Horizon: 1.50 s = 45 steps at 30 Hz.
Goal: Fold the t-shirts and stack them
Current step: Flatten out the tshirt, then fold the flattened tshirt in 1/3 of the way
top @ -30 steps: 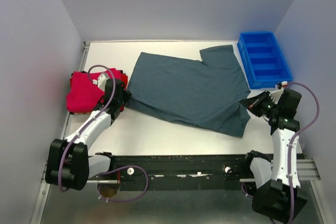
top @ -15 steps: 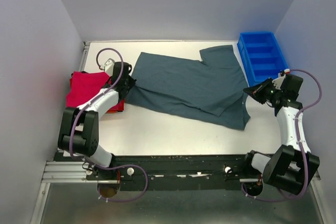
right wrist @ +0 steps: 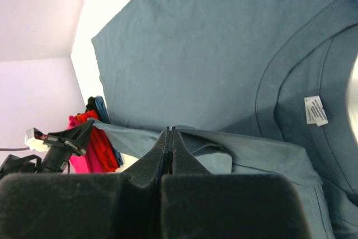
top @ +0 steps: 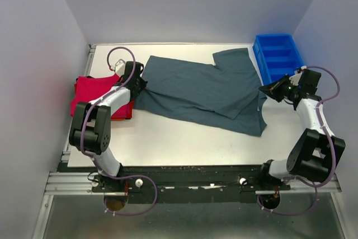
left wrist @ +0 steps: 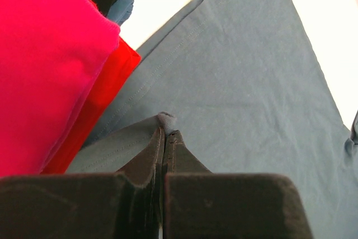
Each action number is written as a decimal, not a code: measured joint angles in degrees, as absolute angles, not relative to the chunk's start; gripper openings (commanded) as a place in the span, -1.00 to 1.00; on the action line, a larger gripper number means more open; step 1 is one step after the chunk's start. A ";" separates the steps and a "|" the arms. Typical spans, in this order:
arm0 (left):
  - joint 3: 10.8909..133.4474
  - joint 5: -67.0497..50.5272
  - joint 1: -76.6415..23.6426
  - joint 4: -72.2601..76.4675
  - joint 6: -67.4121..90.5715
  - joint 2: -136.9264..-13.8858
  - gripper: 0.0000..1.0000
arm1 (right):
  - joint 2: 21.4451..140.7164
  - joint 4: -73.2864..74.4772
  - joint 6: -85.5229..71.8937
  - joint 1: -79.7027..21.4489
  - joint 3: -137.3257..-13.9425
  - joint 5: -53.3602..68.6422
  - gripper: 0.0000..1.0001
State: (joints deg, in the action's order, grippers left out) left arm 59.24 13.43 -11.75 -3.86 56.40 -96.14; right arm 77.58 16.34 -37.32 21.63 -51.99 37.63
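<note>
A dark grey-teal t-shirt [top: 201, 90] lies spread across the middle of the table. My left gripper [top: 139, 84] is shut on its left edge, next to the stack of folded red and pink-red t-shirts [top: 92, 96]. In the left wrist view the gripper [left wrist: 166, 129] pinches a lifted tuft of grey cloth [left wrist: 240, 76], with the red stack [left wrist: 45, 71] on its left. My right gripper [top: 263, 89] is shut on the shirt's right edge. In the right wrist view the gripper [right wrist: 169, 133] holds a raised fold of the shirt [right wrist: 196, 54], whose collar label [right wrist: 315, 110] shows.
A blue plastic bin [top: 281, 62] stands at the back right, close behind my right gripper. White walls close in the table at the left, back and right. The left arm and red stack [right wrist: 89, 141] show far off in the right wrist view.
Both grippers have moved toward the far side with the shirt's near edge in them. The near part of the shirt is being drawn up over the rest.
</note>
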 measured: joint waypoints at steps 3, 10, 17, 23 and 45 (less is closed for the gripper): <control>60.40 13.52 -11.75 -4.62 56.40 -97.41 -1.00 | 79.42 16.21 -37.69 20.88 -54.24 37.65 -0.99; 64.51 14.63 -11.75 -7.16 55.94 -100.01 -1.00 | 83.11 15.79 -38.83 19.11 -58.26 37.63 -0.99; 69.01 14.85 -11.75 -8.91 55.77 -102.83 -1.00 | 86.91 15.55 -39.64 18.55 -61.76 37.58 -0.99; 69.01 14.92 -11.73 -9.67 55.77 -104.57 -1.00 | 89.21 15.70 -40.03 18.00 -65.23 37.58 -0.99; 68.97 16.32 -10.46 -10.79 55.79 -105.93 -1.00 | 93.23 16.58 -40.07 16.86 -69.82 36.42 -0.99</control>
